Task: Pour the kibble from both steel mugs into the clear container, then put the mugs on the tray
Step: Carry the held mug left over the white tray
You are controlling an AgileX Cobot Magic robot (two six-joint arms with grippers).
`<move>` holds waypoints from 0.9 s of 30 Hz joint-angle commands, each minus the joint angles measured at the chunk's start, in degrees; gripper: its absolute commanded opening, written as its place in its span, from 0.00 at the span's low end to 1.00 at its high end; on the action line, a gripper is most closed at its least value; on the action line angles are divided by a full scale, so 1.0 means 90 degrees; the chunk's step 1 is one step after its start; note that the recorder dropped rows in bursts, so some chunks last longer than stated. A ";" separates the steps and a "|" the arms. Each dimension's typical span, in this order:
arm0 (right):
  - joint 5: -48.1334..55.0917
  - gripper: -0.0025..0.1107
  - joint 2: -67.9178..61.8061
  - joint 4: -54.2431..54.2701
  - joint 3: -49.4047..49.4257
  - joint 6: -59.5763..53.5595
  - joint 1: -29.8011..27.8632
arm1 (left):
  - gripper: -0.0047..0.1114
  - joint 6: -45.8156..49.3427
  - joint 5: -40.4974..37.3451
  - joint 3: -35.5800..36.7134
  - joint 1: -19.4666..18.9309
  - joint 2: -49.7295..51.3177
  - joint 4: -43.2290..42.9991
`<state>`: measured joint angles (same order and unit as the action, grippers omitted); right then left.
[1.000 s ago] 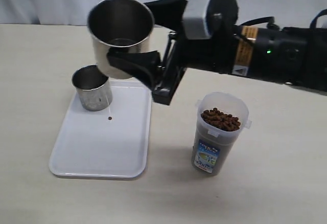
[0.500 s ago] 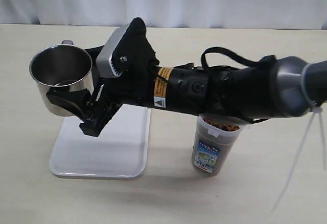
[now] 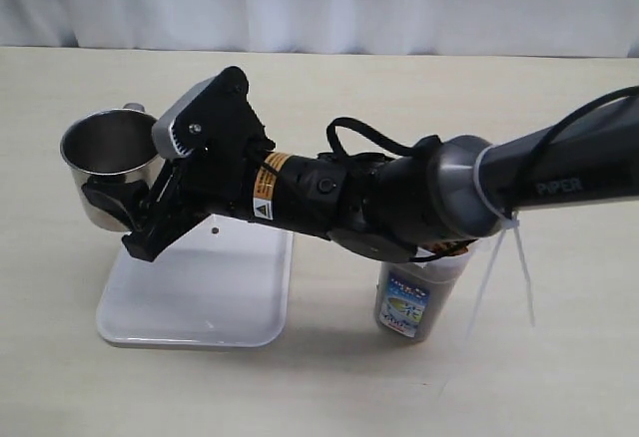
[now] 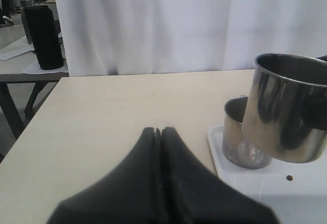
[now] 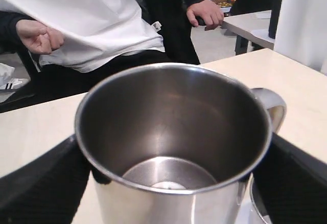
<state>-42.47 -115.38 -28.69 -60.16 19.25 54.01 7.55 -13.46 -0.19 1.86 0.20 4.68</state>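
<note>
Though still aloft, mug [image 3: 100, 146] lower.

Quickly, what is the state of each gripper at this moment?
Left gripper: closed, holding nothing.
Right gripper: closed on a short shiny stainless-steel mug, which looks empty inside.

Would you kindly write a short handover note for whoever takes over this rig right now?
Left gripper: shut, empty, away from the work.
Right gripper: clamped on the held mug, which looks empty and slightly tilted above the tray.
Other mug: upright on the tray.
Clear container: beside the tray, partly hidden by the arm.
Done: one mug placed; pouring appears finished.
Remaining: set the held mug down and release; one stray pellet lies on the tray.
</note>
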 commanded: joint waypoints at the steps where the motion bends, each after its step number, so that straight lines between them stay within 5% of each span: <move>1: -0.0049 0.06 -0.0168 0.0255 -0.0030 -0.0072 0.0017 | 0.04 -0.0036 0.0007 0.0021 -0.0021 -0.0022 -0.0010; 27: -0.0134 0.06 -0.0710 0.0241 -0.0030 0.0165 0.0017 | 0.04 -0.0021 0.0048 0.0021 -0.0021 -0.0022 -0.0011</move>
<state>-42.26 -121.87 -26.86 -60.38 20.65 54.23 7.55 -13.59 -0.19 1.86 0.20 4.68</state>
